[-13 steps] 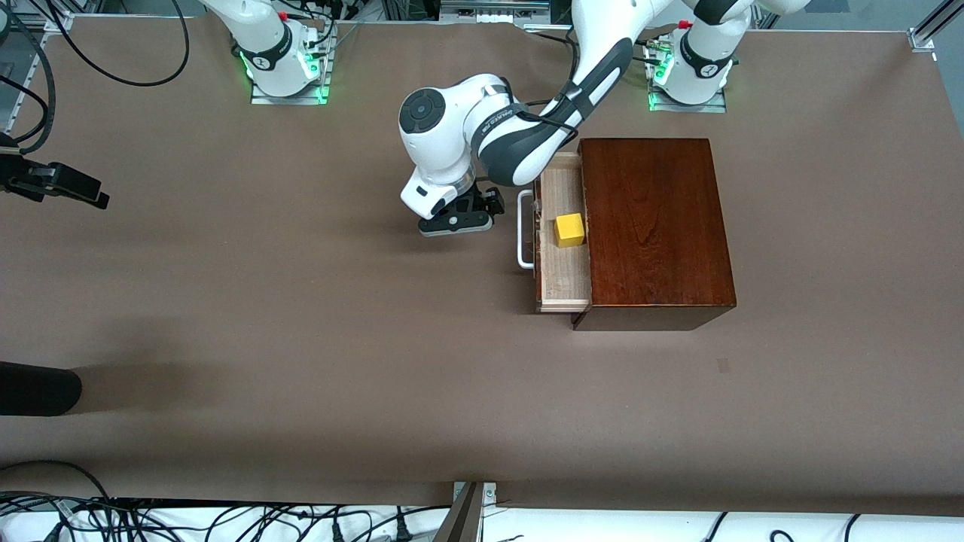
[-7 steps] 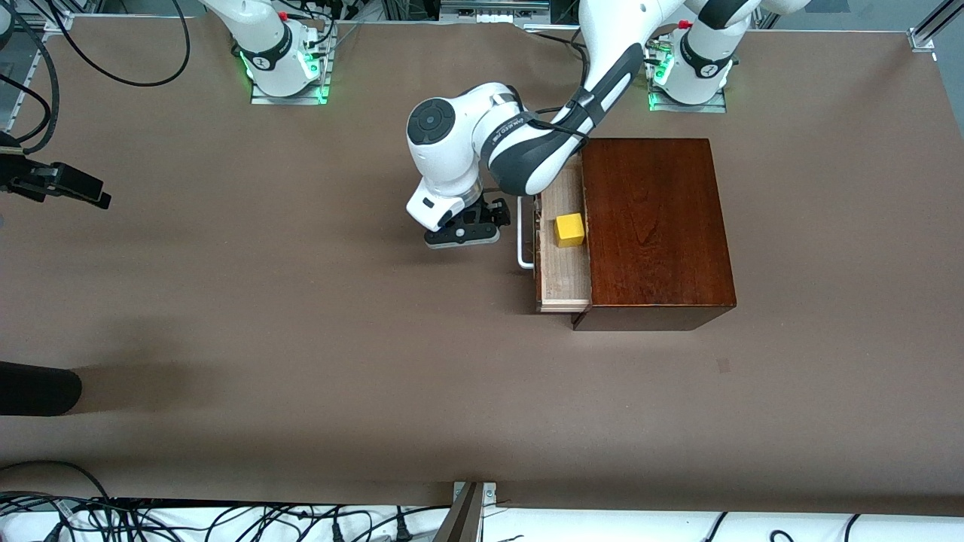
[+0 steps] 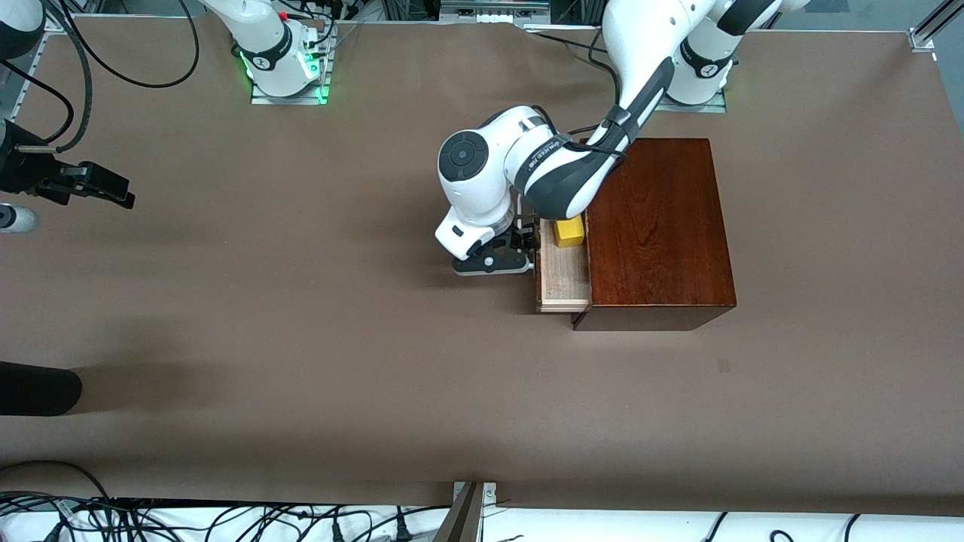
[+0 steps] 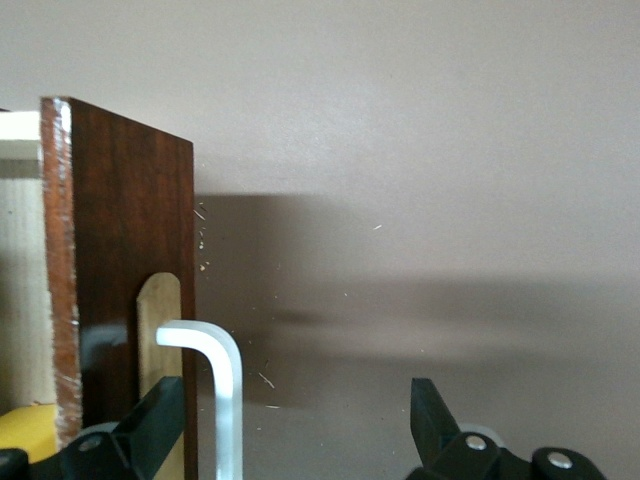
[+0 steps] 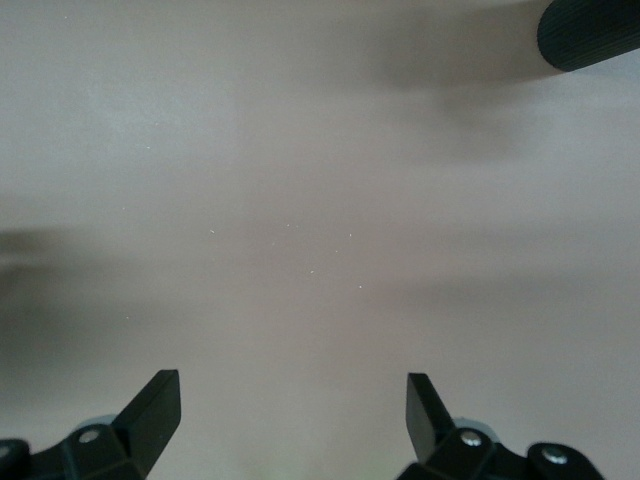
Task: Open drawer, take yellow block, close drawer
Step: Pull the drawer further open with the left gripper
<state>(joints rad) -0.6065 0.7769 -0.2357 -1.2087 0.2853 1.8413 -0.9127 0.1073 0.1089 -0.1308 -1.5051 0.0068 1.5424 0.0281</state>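
Brown cloth: table (image 3: 301, 376) covered w/ it; dark rounded object (image 3: 38, 388) at the edge toward right arm's end, nearest the front camera.
Box: glossy reddish-brown wooden box (image 3: 655, 226) toward left arm's end of table, lid face up.
Drawer: drawer (image 3: 563, 278) pulled part-way out of the box toward right arm's end; pale wood lining shows, dark brown front (image 4: 125, 250) clear in left wrist view.
Handle: white U-shaped handle (image 4: 215, 400) on drawer front; mostly hidden under the gripper in front view.
Yellow block: yellow block (image 3: 569, 232) sits in the open drawer, close to the box's edge, partly covered by the left arm's wrist. Not held.
Left gripper: left gripper (image 3: 497, 260) low, just in front of the drawer front, at the handle. Jaws spread wide, straddling the handle: one finger (image 4: 150, 425) at the drawer front, the other out over bare table. Gripping nothing; can't tell if a finger touches the handle.
Right gripper: right gripper (image 3: 98, 188) over bare table at right arm's end, well apart from the box; arm waits. Jaws fully spread, nothing between them, fingers (image 5: 150, 405) over plain cloth.
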